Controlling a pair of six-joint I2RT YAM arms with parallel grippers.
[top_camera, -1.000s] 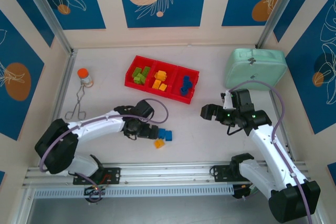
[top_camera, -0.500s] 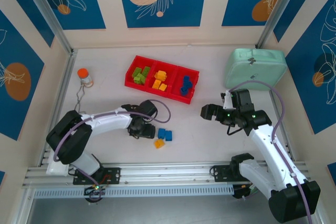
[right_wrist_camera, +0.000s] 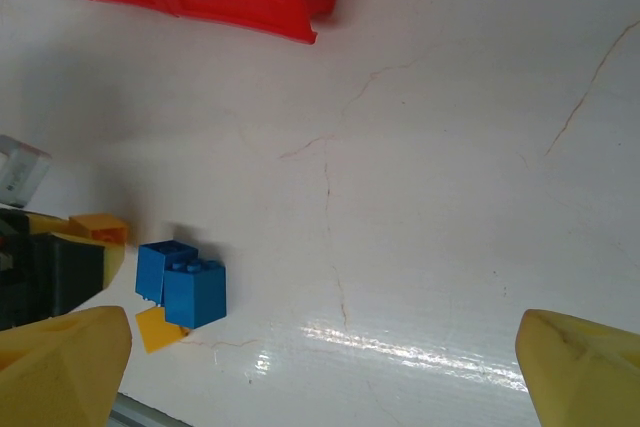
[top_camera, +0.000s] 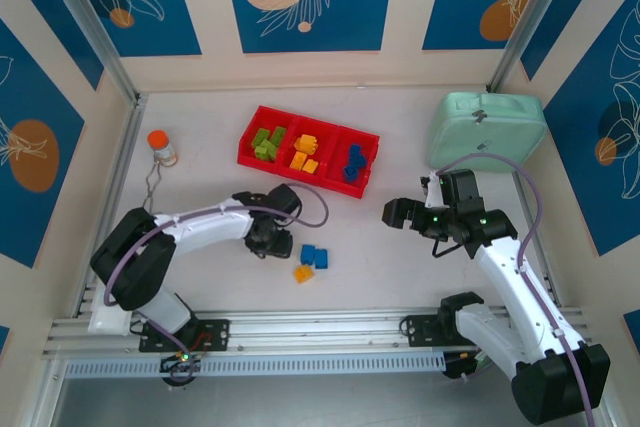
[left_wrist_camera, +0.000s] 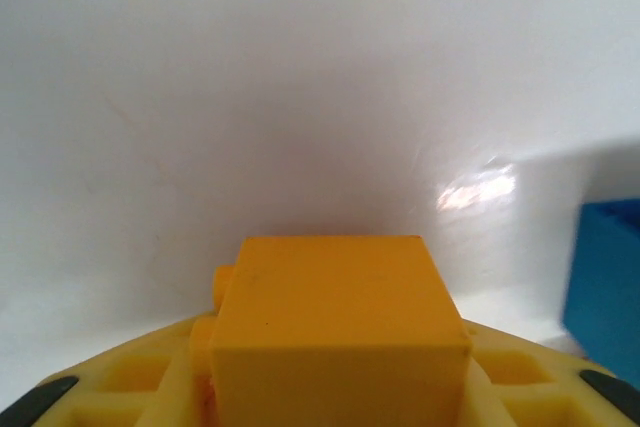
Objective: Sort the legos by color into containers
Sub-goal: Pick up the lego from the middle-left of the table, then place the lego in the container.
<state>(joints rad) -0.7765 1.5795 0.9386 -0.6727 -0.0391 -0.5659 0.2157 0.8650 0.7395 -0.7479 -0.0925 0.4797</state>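
My left gripper (top_camera: pixel 274 241) is shut on an orange-yellow lego (left_wrist_camera: pixel 340 327), which sits between its yellow fingers (left_wrist_camera: pixel 120 387) just above the table. Right of it lie two blue legos (top_camera: pixel 314 255) and one orange-yellow lego (top_camera: pixel 303 273); the right wrist view also has these blue legos (right_wrist_camera: pixel 182 282) and the orange-yellow one (right_wrist_camera: pixel 158 328). The red tray (top_camera: pixel 300 175) holds green legos (top_camera: pixel 268 142), orange ones (top_camera: pixel 304 155) and blue ones (top_camera: pixel 353 162), each colour in its own container. My right gripper (top_camera: pixel 400 212) hovers open over bare table, right of the loose legos.
A mint-green case (top_camera: pixel 486 127) stands at the back right. An orange-capped bottle (top_camera: pixel 160 145) and metal tongs (top_camera: pixel 150 197) lie at the left. Walls enclose the table on three sides.
The left jaws have closed around the orange-yellow lego and the left wrist has shifted slightly back. The right arm has stayed still.
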